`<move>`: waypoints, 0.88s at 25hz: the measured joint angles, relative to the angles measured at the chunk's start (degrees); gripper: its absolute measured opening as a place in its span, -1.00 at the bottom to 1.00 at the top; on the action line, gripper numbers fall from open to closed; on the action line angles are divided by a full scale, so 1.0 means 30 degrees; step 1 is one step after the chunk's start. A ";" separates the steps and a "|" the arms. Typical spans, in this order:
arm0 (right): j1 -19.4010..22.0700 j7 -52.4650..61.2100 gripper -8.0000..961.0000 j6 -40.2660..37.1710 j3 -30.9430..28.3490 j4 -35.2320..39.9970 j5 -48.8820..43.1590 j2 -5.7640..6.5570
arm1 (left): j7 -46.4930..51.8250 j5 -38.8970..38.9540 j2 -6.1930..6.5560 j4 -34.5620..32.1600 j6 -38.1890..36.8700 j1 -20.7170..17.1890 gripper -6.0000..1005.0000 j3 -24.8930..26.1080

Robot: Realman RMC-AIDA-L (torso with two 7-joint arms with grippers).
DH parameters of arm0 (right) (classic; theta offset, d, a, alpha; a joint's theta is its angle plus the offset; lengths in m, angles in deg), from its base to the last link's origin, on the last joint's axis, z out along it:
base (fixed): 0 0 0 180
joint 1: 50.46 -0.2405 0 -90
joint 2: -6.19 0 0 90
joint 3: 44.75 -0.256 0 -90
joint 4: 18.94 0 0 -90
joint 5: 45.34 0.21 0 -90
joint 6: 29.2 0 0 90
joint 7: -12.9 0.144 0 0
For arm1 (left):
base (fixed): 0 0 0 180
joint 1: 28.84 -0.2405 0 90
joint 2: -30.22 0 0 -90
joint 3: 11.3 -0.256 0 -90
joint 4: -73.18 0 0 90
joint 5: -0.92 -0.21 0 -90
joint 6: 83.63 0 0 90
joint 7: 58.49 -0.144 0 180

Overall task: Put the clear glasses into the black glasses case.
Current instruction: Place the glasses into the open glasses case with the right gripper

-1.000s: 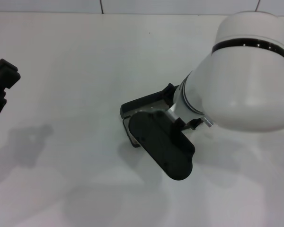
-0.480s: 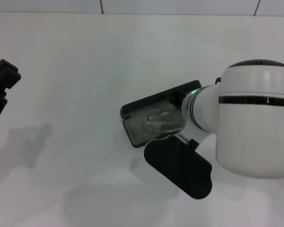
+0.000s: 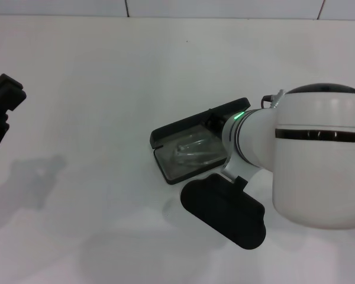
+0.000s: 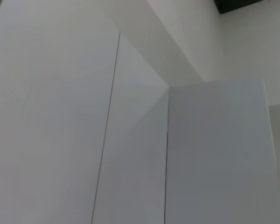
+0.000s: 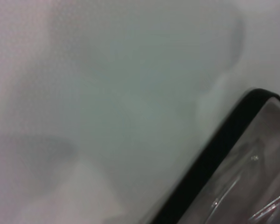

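The black glasses case (image 3: 183, 128) lies open at the table's middle, its lid tilted back on the far side. The clear glasses (image 3: 194, 152) lie inside its grey-lined tray. My right arm's white body covers the case's right end, and the black camera on my right wrist (image 3: 223, 212) hangs just in front of the case, nearer to me. The right wrist view shows one corner of the case's black rim (image 5: 212, 161) with the glasses' clear arms (image 5: 254, 198) inside. My left gripper (image 3: 2, 102) is parked at the far left edge.
White table (image 3: 106, 71) all around the case, with a tiled wall seam at the back. The left wrist view shows only white panels (image 4: 130, 140).
My right arm has drawn back from over the case toward the right and nearer to me. The tray with the clear glasses in it, covered a second ago, now shows.
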 joint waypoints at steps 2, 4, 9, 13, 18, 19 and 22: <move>0.0005 -0.0032 -0.79 0.0411 0.0106 -0.0061 -0.0105 -0.0001 | -0.0033 0.0011 0.0000 0.0053 -0.0001 -0.0011 -0.81 0.0001; 0.0007 -0.0053 -0.79 0.0699 0.0269 -0.0128 -0.0242 -0.0001 | -0.0129 0.0022 0.0001 0.0162 -0.0004 -0.0025 -0.81 0.0001; -0.0053 -0.0059 -0.79 0.1125 0.0644 -0.0332 -0.0398 -0.0001 | -0.0218 0.0023 0.0000 0.0202 -0.0009 -0.0030 -0.81 0.0001; -0.0026 -0.0060 -0.79 0.1181 0.0697 -0.0339 -0.0402 0.0000 | -0.0243 0.0010 0.0000 0.0232 -0.0018 -0.0031 -0.81 0.0001; 0.0096 -0.0059 -0.79 0.1387 0.0720 -0.0548 -0.0402 -0.0001 | -0.0243 0.0001 0.0000 0.0236 -0.0030 -0.0031 -0.81 0.0002; 0.0138 -0.0055 -0.79 0.1408 0.0722 -0.0571 -0.0407 -0.0001 | -0.0242 0.0000 -0.0001 0.0238 -0.0032 -0.0034 -0.81 0.0001; 0.0197 0.0010 -0.79 0.1426 0.0716 -0.0577 -0.0424 0.0000 | -0.0240 -0.0008 -0.0006 0.0355 -0.0032 -0.0053 -0.81 0.0001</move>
